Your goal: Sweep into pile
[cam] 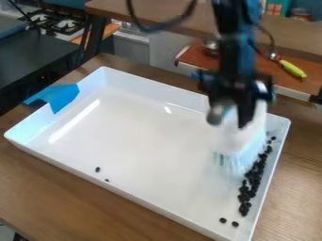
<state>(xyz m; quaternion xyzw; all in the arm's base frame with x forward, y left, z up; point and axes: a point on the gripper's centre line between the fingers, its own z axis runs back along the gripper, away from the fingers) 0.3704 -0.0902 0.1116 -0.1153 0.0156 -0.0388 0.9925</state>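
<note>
White brush (244, 137) beneath the gripper (229, 117), in its clasp (black bits (253, 180) beside the bristles (237, 161)).

No text, label, brand, number or sign could be read — neither on the tray (132, 132) nor around it.

The black pincer (229, 119) blurs over a white brush (242, 143), hiding part of its top; the bottom edge crops the white tray (146, 201).
</note>
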